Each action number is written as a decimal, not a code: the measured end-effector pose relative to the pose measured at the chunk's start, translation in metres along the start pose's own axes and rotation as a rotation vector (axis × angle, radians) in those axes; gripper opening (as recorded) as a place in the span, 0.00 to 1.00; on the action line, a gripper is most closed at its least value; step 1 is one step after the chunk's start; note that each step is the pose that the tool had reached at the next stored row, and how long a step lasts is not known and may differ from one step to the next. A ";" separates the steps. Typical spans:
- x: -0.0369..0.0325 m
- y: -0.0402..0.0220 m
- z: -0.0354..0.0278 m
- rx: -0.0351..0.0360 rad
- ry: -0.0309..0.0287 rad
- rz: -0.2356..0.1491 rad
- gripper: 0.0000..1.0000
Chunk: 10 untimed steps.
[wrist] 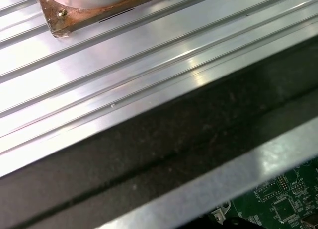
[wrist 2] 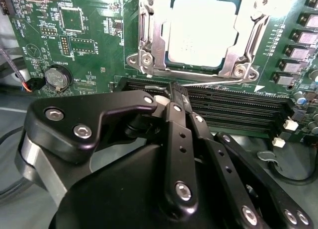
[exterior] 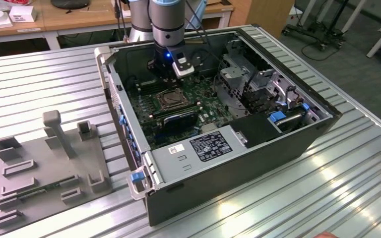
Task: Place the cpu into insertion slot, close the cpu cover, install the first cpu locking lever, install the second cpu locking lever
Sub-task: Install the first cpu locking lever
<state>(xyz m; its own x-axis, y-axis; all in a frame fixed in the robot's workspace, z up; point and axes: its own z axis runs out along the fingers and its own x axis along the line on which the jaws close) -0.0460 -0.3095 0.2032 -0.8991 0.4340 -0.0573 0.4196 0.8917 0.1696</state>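
Black gripper (wrist 2: 174,92) links crowd the foreground in the second wrist view, and the two fingers are pressed together at the tip with nothing between them, so it carries no load right now. Just past that tip run the long black memory slots (wrist 2: 238,107), and right behind them, there it is: the cpu (wrist 2: 201,30), pale grey face up, sitting in the socket. The cpu cover (wrist 2: 149,40) lies flat around it, silvery frame on all sides, the chip showing through its window. Whether the locking levers are hooked down, I cannot tell from this angle. Off to one side on the green motherboard (wrist 2: 94,20) sits a round coin battery (wrist 2: 57,77). Over to the exterior view: the arm (exterior: 167,25) reaches straight down into the open computer case (exterior: 243,168), gripper hanging low over the board, just beside the insertion slot (exterior: 170,99) on its far side and close above it. The case lies on its side on the ribbed aluminium table (exterior: 336,188). Well apart, toward the exterior view's left, a grey fixture tray (exterior: 45,168) with upright posts rests on the same table. In the first wrist view, table ribs, a dark case wall and a corner of green board.
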 end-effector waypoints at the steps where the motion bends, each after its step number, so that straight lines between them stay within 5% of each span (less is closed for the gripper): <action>1: 0.0000 0.0000 0.0000 -0.0017 -0.0011 0.000 0.10; 10: 0.0006 -0.0011 0.0016 -0.0089 -0.0155 -0.002 0.10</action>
<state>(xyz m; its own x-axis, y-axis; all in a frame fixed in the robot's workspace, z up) -0.0469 -0.3101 0.2014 -0.8980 0.4340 -0.0730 0.4164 0.8915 0.1782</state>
